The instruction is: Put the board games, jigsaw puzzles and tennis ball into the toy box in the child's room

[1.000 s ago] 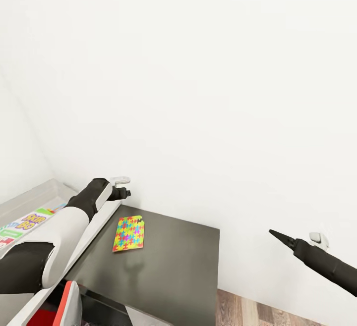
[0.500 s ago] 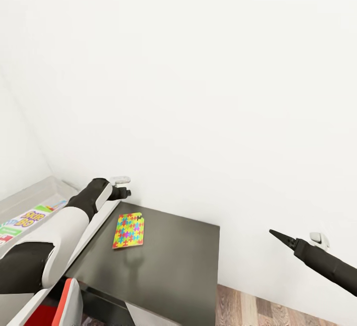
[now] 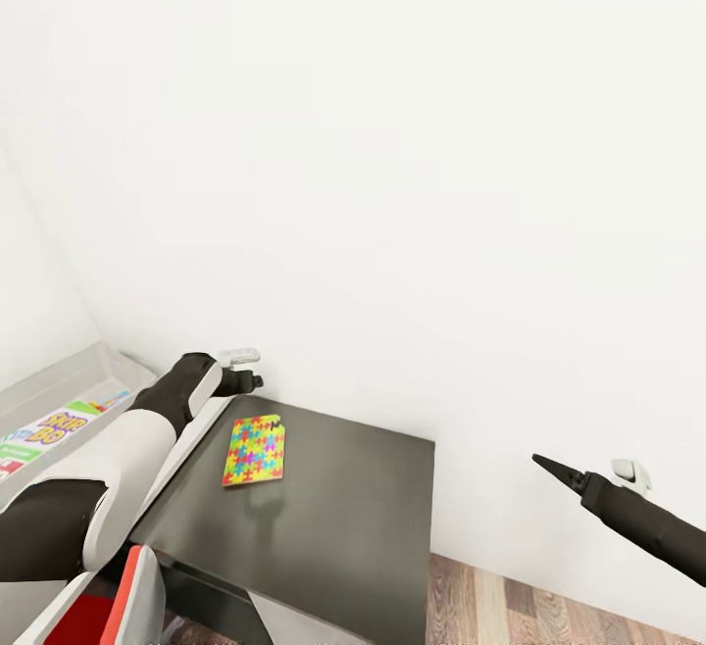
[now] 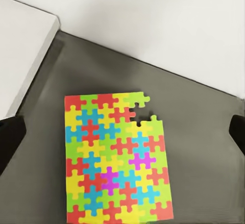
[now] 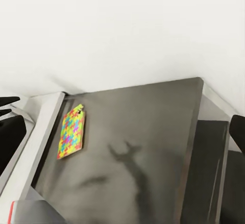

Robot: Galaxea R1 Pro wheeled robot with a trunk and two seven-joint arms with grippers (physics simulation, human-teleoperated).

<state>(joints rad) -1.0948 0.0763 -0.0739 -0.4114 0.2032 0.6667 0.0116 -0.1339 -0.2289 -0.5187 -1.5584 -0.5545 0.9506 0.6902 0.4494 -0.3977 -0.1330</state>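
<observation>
A jigsaw puzzle point(image 3: 255, 450) is seen lying flat on the dark grey tabletop point(image 3: 343, 518), close to the edge next to the toy box point(image 3: 74, 382), where a SKIP-BO game point(image 3: 44, 426) is already sitting. The left gripper point(image 3: 245, 369) is held above the puzzle with jaws spread wide and nothing gripped. The right gripper point(image 3: 549, 467) is parked off past the table's other side, also opened up and empty.

The only lettering that can be read is "SKIP-BO", in purple and yellow capitals on the flat white, green and red game box point(image 3: 39, 432) lying in the shallow pale grey tray-like bin point(image 3: 61, 380) at the head view's left edge. Smaller print on that box is too blurred to make out.
</observation>
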